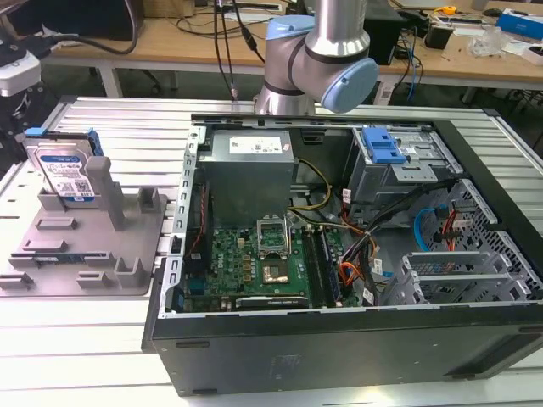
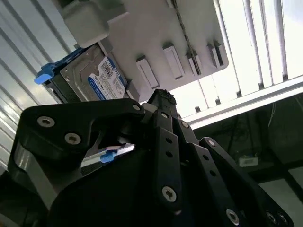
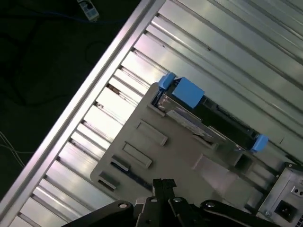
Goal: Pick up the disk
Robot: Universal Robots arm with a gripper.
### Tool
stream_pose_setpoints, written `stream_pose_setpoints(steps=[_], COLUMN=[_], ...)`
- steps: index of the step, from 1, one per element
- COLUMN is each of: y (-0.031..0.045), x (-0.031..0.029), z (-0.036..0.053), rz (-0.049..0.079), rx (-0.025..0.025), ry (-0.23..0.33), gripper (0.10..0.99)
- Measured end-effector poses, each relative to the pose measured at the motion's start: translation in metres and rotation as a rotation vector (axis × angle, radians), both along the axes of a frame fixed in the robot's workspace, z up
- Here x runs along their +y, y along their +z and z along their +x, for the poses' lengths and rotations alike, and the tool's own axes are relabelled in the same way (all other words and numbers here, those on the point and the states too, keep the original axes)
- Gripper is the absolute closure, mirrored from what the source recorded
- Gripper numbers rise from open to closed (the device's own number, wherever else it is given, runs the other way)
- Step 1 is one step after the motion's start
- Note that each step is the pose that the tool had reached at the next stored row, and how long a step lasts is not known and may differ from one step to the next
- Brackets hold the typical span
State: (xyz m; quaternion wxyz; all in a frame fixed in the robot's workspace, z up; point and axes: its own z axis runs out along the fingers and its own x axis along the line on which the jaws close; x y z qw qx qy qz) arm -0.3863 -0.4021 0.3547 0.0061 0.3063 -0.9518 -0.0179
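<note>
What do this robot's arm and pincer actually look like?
The arm is a silvery metal tube with rounded light-blue caps on its joints. The pincer is matte black, made of flat linked bars dotted with silver screws.

Grey fixture plate (image 3: 165,158) lies flat on the ribbed aluminium table (image 3: 227,42). The disk (image 3: 215,120) stands on edge in the plate's slot, blue rails at both ends, a blue tab up on one end. I see the gripper (image 3: 164,182) over the plate's bare edge, fingertips meeting, apart from the disk. Corner of a grey box (image 3: 284,198) with a power socket sits near the plate
</note>
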Motion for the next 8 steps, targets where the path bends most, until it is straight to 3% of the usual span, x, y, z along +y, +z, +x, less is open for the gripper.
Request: stream_pose_setpoints(steps=[2, 4, 5, 8], y=[-0.0003, -0.0006, -0.0008, -0.0012], x=[0.0000, 0.0000, 0.0000, 0.0000], z=[0.0000, 0.0000, 0.0000, 0.0000], rz=[0.000, 0.000, 0.000, 0.000], rx=[0.0000, -0.0001, -0.0001, -0.0001], ry=[0.039, 0.094, 0.120, 0.180], gripper=[0.973, 0.851, 0.851, 0.671])
